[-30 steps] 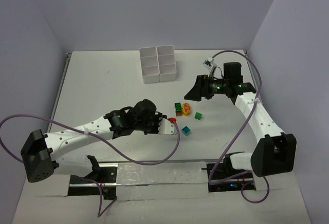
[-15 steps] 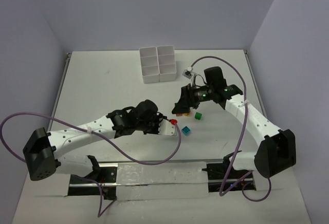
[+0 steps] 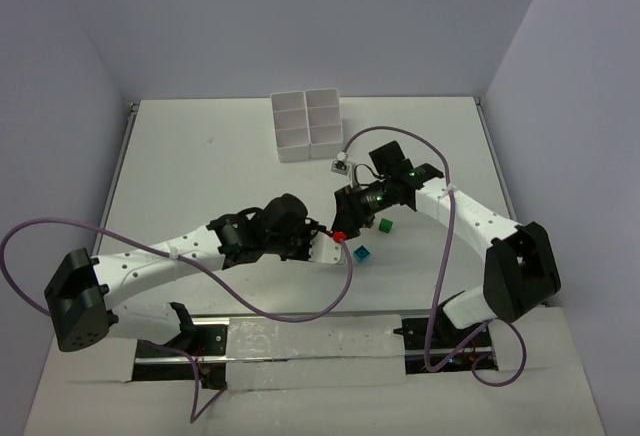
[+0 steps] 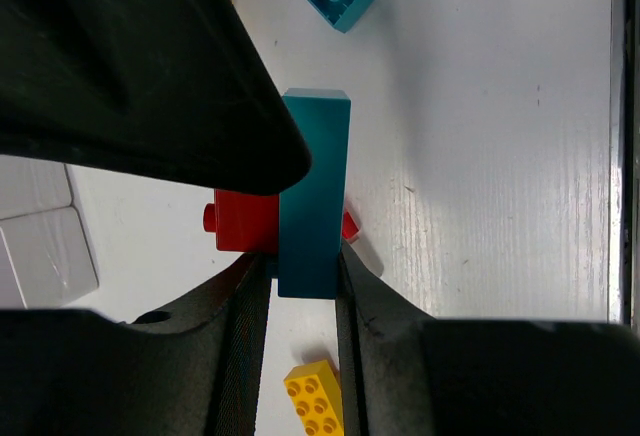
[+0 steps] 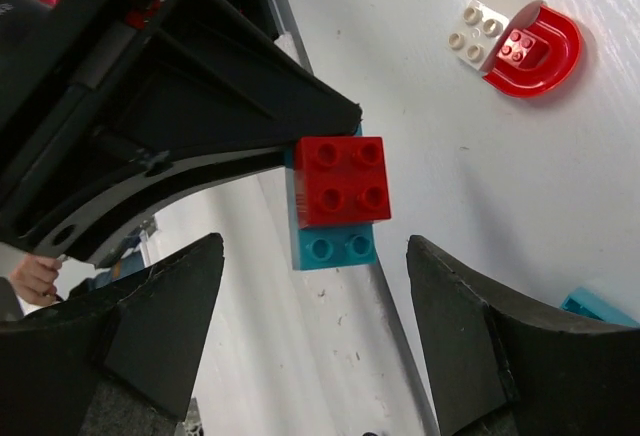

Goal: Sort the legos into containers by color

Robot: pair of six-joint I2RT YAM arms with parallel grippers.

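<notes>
We see open table (image 3: 190, 166) toward the left edge, while the left gripper (image 3: 328, 240), right gripper (image 3: 346, 220), cyan brick (image 3: 362, 254) and green brick (image 3: 384, 225) crowd the middle.

Left hand (image 3: 335, 239) clamped, right hand (image 3: 346, 220) agape.

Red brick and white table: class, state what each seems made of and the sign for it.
Red brick: probably moulded plastic, smooth, slight sheen; crisp round studs, even colour. Table: perhaps white-painted or laminated wood, matt; faint grain streaks in the left wrist view.
</notes>
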